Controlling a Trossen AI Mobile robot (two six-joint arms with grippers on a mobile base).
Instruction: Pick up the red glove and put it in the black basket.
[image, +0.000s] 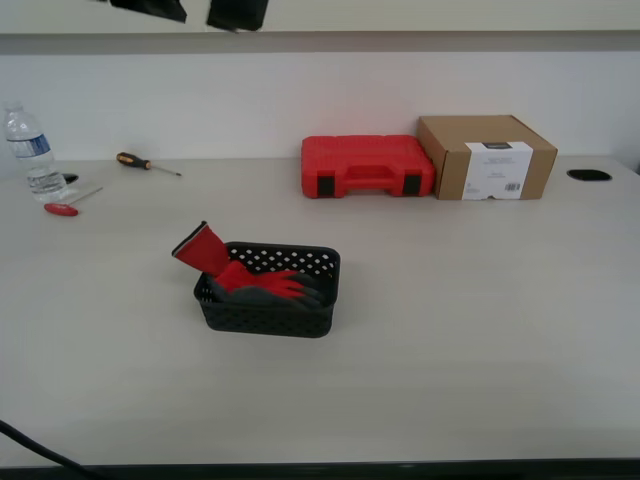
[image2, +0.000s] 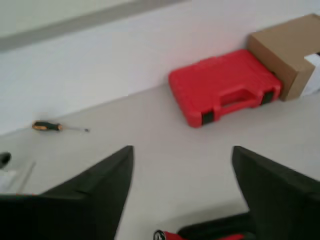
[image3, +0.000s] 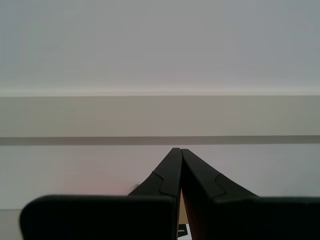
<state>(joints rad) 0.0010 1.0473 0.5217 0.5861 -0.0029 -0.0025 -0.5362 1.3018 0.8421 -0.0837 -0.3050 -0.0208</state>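
Red glove (image: 240, 273) lay in the black basket (image: 268, 316), cuff sticking up over one short rim. Behind the basket sat a red tool case (image: 367, 166). My first gripper (image2: 182, 190) was spread, empty; my second gripper (image3: 180, 165) was closed, empty.

On one table (image: 480, 330): one red glove (image: 250, 278), one black basket (image: 268, 312), one red tool case (image: 367, 166), one cardboard box (image: 487, 156), one water bottle (image: 32, 152), two screwdrivers (image: 146, 163) (image: 66, 207).

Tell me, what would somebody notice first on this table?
Probably the red glove lying in the black basket mid-table, its cuff poking over the rim. Next, the bright red tool case by the wall, beside a cardboard box.
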